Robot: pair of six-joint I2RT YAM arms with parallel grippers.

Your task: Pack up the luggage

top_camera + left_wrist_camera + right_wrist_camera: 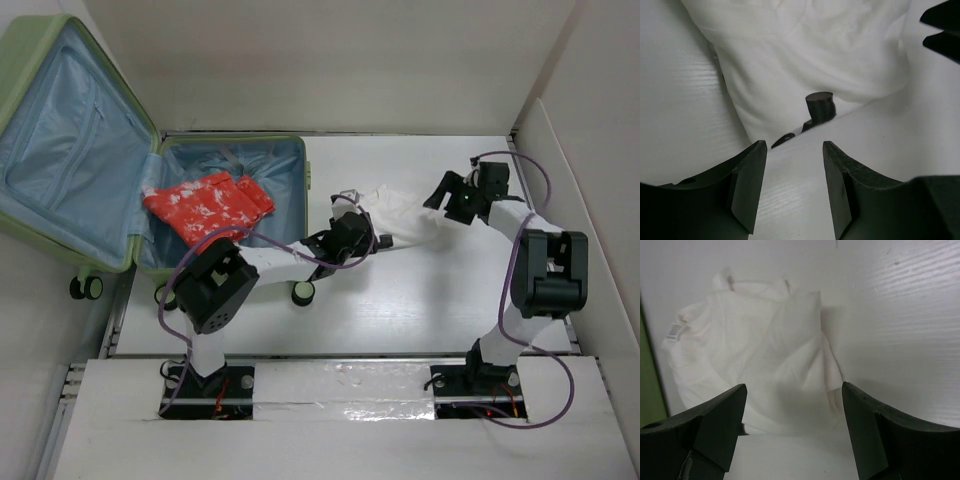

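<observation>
Luggage position: the luggage (70,130) lies opened at the far left of the table (400,310), base flat, lid propped up and leaning out to the left.
Luggage heading: the wheeled end (301,292) points toward the arm bases; the interior faces up.
Luggage long axis: runs near to far, with the hinge parallel to it along the base's left side.
Contents: a red patterned garment (208,205) lies in the left part of the base.
Item outstanding: a white garment (400,215) lies crumpled on the table, just right of the base.
Left gripper (792,150): jaws apart, nothing between them, at the garment's near-left edge.
Right gripper (794,390): jaws wide apart, empty, at the garment's right side.
Risk 1: a pinch on one loose fold would likely let the rest trail, so it could catch on the base's right wall.
Risk 2: the left arm crosses the base's near right corner; a careless swing may knock the shell.
Risk 3: both grippers work the same cloth at close quarters; a collision is possible.
Risk 4: cloth left over the rim would obstruct closing.
</observation>
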